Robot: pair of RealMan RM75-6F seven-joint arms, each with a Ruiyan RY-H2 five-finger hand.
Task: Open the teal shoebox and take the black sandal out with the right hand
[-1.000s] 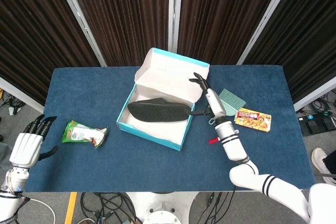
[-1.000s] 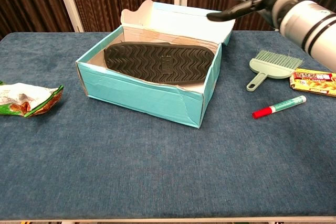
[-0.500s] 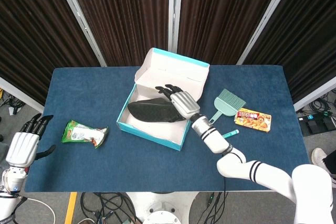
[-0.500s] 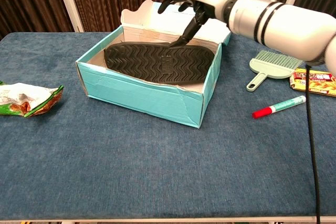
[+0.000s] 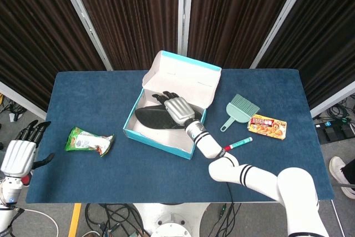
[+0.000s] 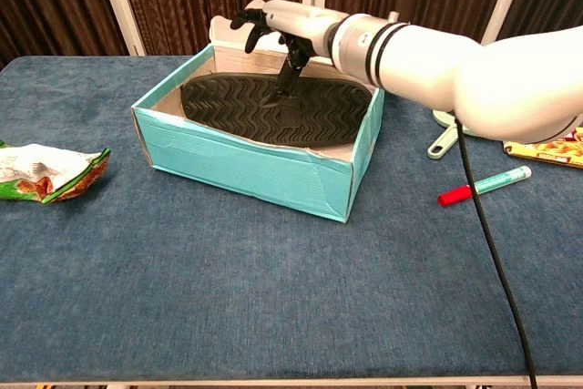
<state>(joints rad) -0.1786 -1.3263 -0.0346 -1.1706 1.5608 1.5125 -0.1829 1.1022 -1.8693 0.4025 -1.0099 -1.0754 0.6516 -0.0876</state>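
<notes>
Compared with the frame half a second earlier, the right hand has moved further left over the teal shoebox, from above the heel end of the black sandal to above its middle. Its fingers are spread and hold nothing; one dark fingertip points down onto the ribbed sole, and whether it touches cannot be told. The sandal lies sole-up inside the box, unmoved. The left hand has drifted slightly toward the lower left corner of the head view; it is clear of the table, fingers apart, empty.

Count: one shoebox with its lid folded back upright, one sandal visible, one green snack bag, one teal hand brush, one red-capped marker, one yellow food packet, all on the blue table.

The head view shows the left hand, the whole brush and the whole packet; in the chest view the left hand is outside the picture, and the right arm covers most of the brush and part of the packet. The chest view shows the tread pattern of the sole and the downward fingertip, which the head view hides beneath the back of the hand.
</notes>
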